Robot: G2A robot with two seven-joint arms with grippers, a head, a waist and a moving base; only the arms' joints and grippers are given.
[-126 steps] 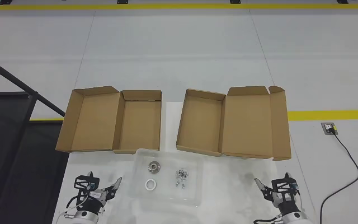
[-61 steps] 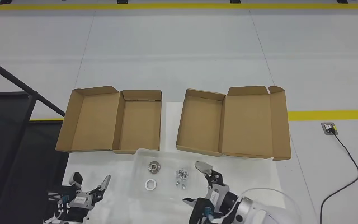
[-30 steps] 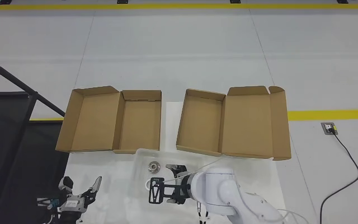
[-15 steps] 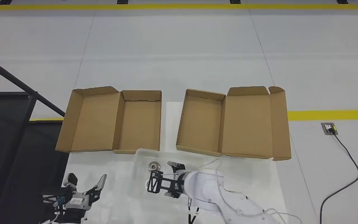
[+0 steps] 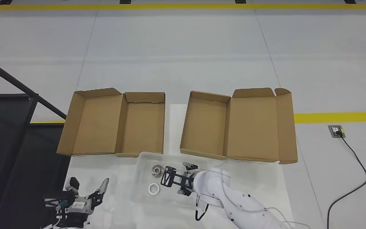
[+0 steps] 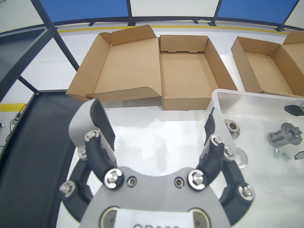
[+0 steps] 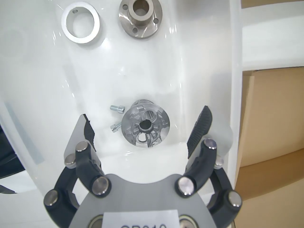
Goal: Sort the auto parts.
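Observation:
A clear plastic bin (image 5: 143,163) at the table's front holds the parts. In the right wrist view I see a flat metal ring (image 7: 80,26), a flanged hub (image 7: 140,17), a slotted grey hub (image 7: 145,125) and two small bolts (image 7: 117,108). My right gripper (image 7: 145,117) hangs open inside the bin, one finger on either side of the slotted hub and above it. From the top, the right gripper (image 5: 178,174) covers that hub, with the flanged hub (image 5: 155,170) and ring (image 5: 154,188) to its left. My left gripper (image 6: 153,112) is open and holds nothing, over the table left of the bin.
Two open cardboard boxes lie behind the bin, the left box (image 5: 111,123) and the right box (image 5: 240,126). A black frame (image 5: 23,91) and dark surface border the table's left side. The bin's wall (image 7: 234,72) is close beside one right finger.
My right arm has swung from the table's front right corner into the bin, and in the last half second shifted slightly right and farther back. The left gripper has risen and shifted a little.

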